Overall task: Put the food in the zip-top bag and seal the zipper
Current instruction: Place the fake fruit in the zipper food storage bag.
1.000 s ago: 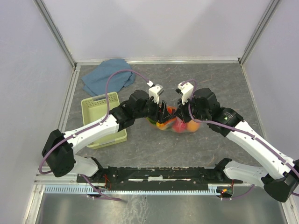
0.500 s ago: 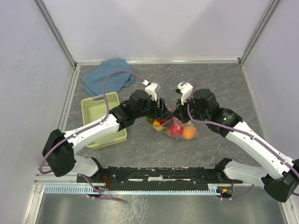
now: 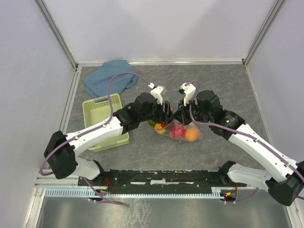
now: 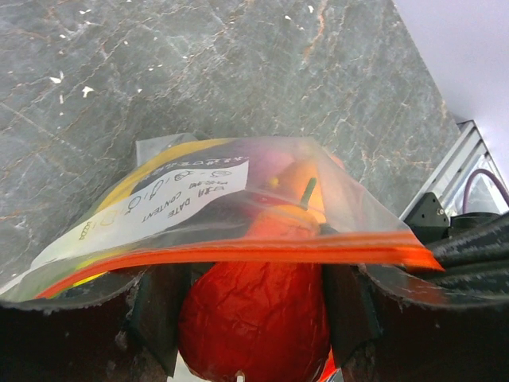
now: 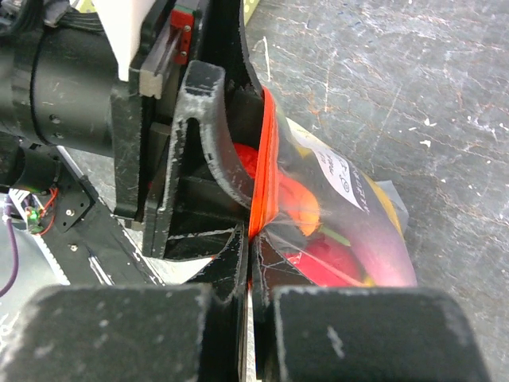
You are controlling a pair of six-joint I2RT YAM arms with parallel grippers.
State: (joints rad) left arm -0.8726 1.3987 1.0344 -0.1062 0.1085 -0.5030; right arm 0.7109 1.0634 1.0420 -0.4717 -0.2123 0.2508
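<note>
The zip-top bag [image 3: 183,129] hangs between my two grippers at mid-table, with the food inside: a red piece [image 3: 176,132], an orange piece [image 3: 192,135] and yellow and green bits. In the left wrist view the zipper [image 4: 238,253] runs across both fingers, and the wrinkled red piece [image 4: 254,318] fills the gap between them. My left gripper [image 3: 166,116] holds that piece in the bag's open mouth. My right gripper [image 5: 253,263] is shut on the zipper [image 5: 262,175] at the bag's end, close against the left fingers [image 5: 215,135].
A pale green basket [image 3: 102,104] stands partly under the left arm. A blue cloth [image 3: 109,77] lies at the back left. Grey walls and metal rails close the table in on three sides.
The bag's food has shifted slightly toward the front. The left gripper has hardly moved. The right gripper has hardly moved.
</note>
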